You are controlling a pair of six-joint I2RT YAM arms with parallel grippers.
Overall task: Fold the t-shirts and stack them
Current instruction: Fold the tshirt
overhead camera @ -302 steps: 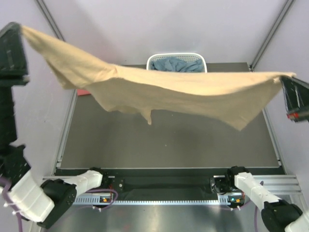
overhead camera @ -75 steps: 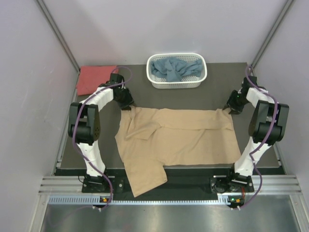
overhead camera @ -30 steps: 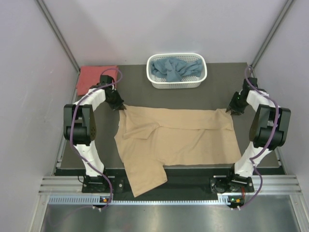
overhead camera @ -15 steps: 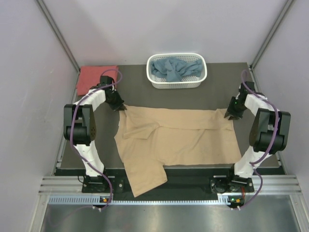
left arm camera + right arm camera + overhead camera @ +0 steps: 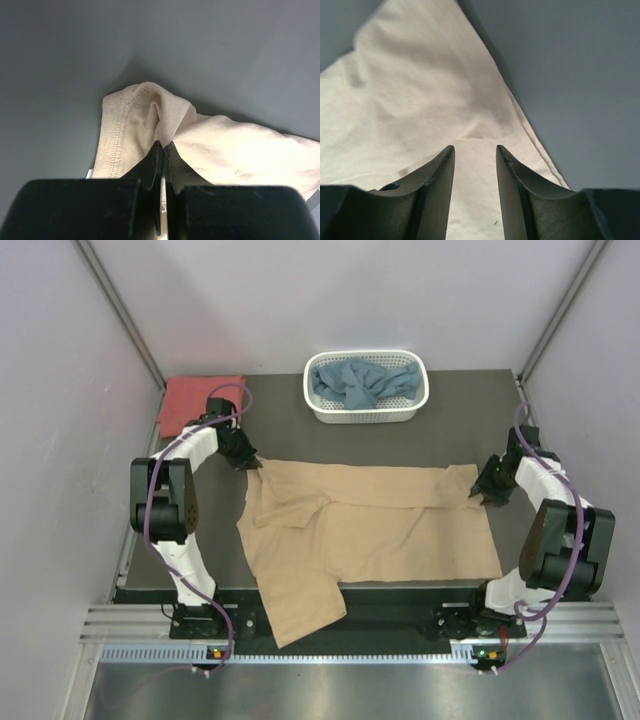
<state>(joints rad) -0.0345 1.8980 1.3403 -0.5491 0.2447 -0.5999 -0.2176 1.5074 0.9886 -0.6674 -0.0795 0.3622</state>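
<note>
Tan shirt [image 5: 380, 525] lies spread on the tabletop [image 5: 330, 445]. Left gripper [image 5: 163, 145] pinches one far corner; right gripper [image 5: 475, 148] hangs open over the other (holding nothing). It should grab that corner, then pull gently flat.

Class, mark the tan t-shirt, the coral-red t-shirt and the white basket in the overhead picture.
tan t-shirt [image 5: 400, 525], top view, middle of its spread body.
coral-red t-shirt [image 5: 195, 400], top view, centre of the cloth.
white basket [image 5: 365, 415], top view, its near wall.

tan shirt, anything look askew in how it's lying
Yes: the tan shirt is not flat. Its left part is bunched in a fold, and its near-left corner hangs over the near edge of the table.
</note>
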